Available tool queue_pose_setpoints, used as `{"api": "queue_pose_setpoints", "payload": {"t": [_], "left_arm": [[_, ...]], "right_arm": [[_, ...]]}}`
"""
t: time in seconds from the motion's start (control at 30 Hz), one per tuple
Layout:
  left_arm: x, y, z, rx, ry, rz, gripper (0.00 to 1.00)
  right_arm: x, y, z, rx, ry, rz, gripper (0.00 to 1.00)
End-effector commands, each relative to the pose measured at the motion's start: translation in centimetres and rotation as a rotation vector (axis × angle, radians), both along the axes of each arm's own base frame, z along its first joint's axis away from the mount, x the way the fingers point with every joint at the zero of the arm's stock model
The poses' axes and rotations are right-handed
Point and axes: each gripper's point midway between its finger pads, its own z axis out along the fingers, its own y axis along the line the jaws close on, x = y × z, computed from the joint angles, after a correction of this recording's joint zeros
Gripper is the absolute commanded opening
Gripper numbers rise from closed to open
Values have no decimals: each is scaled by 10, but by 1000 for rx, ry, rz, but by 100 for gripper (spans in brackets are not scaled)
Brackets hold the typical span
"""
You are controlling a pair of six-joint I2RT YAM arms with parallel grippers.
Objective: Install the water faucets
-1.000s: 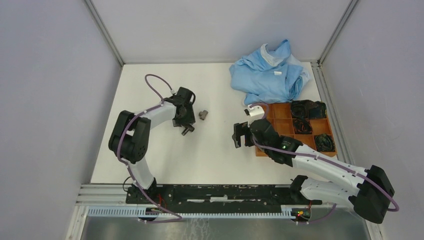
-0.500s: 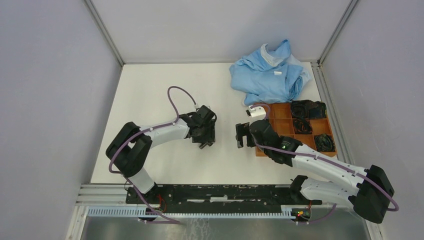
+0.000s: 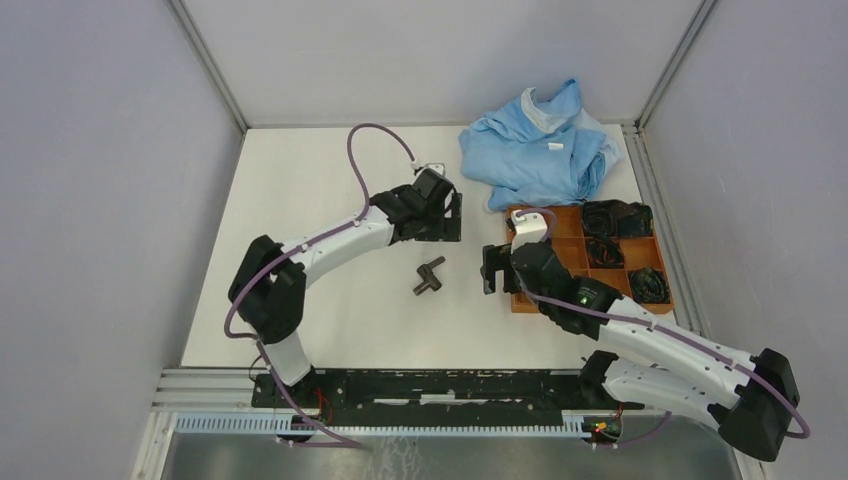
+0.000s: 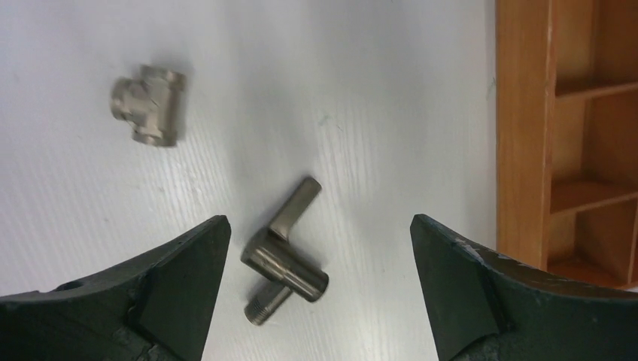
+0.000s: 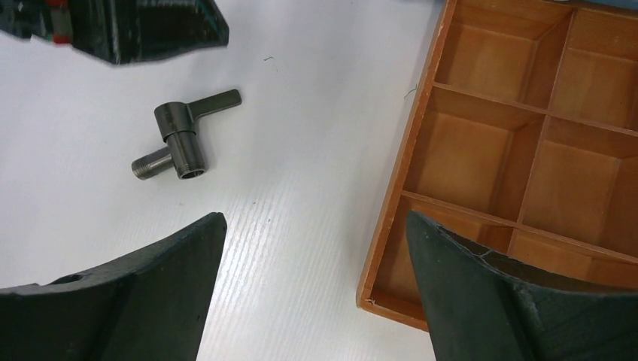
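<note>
The wooden compartment tray (image 5: 391, 226) lies just right of the right gripper (image 5: 316, 218). One corner of it reaches in front of the right-hand finger (image 5: 511, 301). The compartments nearest those fingers are bare wood. From above, about four compartments on the tray's far side hold dark tangled items (image 3: 605, 250) that are too small to name.

Two metal plumbing pieces lie on the white table (image 3: 300, 200). One is a lever-handled faucet valve (image 4: 286, 263) with a threaded stub, and one is a T-shaped pipe fitting (image 4: 148, 104). In the left wrist view, the valve lies flat between the fingers of the left gripper (image 4: 320, 226), nearer the left-hand finger (image 4: 150, 293) and touching neither. The T-fitting lies well ahead of that finger, apart from the valve. For the right gripper, the valve lies ahead and to the left of its fingers, with open tabletop between.

Both grippers have their fingers spread wide and hold nothing. A crumpled blue cloth (image 3: 540, 145) lies beyond the tray, clear of both pieces. Nothing lies between either gripper and the valve.
</note>
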Motion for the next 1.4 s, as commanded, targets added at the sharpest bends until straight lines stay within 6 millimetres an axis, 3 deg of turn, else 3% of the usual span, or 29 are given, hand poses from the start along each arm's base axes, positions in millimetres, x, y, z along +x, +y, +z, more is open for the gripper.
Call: {"api": "queue_pose_setpoints", "payload": {"t": [0.0,0.1,0.3,0.57,0.83,1.0,1.07,1.2,1.3,1.37], "left_arm": [[37,42,-16,198,-40,31,98],[53,52,-31,220,-16,13,97],[64,71,-64,211,83,76,85],[77,66,-75,214,85,74,62],[76,70,-86,246,108,83,39],[74,75,-85,260,102,99,15],[72,75,-81,246,98,102,4],[58,60,-52,105,102,53,2],[44,39,-15,-167,112,-25,2],[34,35,5,-352,142,-63,2]], "right_arm": [[-2,-7,3,2,-11,-26,95],[-3,-10,3,-1,-10,-27,95],[-4,-15,3,-13,-16,-38,96],[-2,-12,1,-40,-2,-32,96],[-1,-19,-4,-88,4,-48,96],[-2,-24,-13,-111,11,-59,97],[-2,-25,-14,-117,12,-62,97],[-2,-28,-13,-126,5,-66,97],[-1,-30,-11,-130,-7,-73,97],[0,-30,-9,-126,-14,-74,97]]}}
